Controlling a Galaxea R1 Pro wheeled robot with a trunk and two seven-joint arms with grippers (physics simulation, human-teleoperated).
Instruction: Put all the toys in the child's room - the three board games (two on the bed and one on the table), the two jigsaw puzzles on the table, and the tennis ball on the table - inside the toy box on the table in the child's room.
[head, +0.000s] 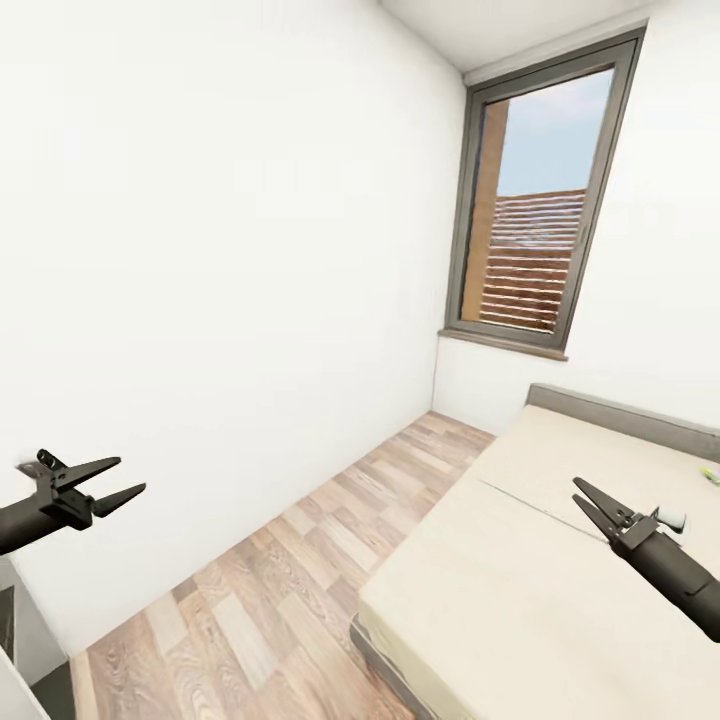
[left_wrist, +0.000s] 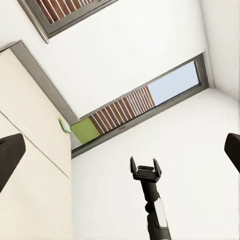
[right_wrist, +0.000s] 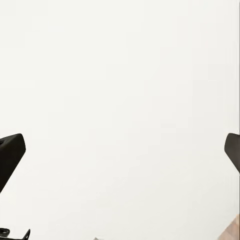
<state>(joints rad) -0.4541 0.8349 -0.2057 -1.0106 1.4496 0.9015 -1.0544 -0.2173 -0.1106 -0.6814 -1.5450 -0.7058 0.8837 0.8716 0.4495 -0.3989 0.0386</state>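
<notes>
The bed (head: 540, 580), a wide cream mattress with one seam line, fills the lower right of the head view and also appears in the left wrist view (left_wrist: 30, 160). A small green and yellow bit of something (head: 710, 472) lies on the bed at the frame's right edge; in the left wrist view a flat green thing (left_wrist: 84, 130) lies near the bed's head. I cannot tell which toy it is. My left gripper (head: 131, 475) hangs open and empty in front of the white wall. My right gripper (head: 576, 491) hovers open and empty over the mattress and can be seen from the left wrist (left_wrist: 145, 166).
A strip of wooden floor (head: 300, 560) runs between the white wall (head: 220, 280) and the bed. A grey-framed window (head: 535, 210) stands in the far corner. The corner of a grey piece of furniture (head: 20, 630) sits at the lower left.
</notes>
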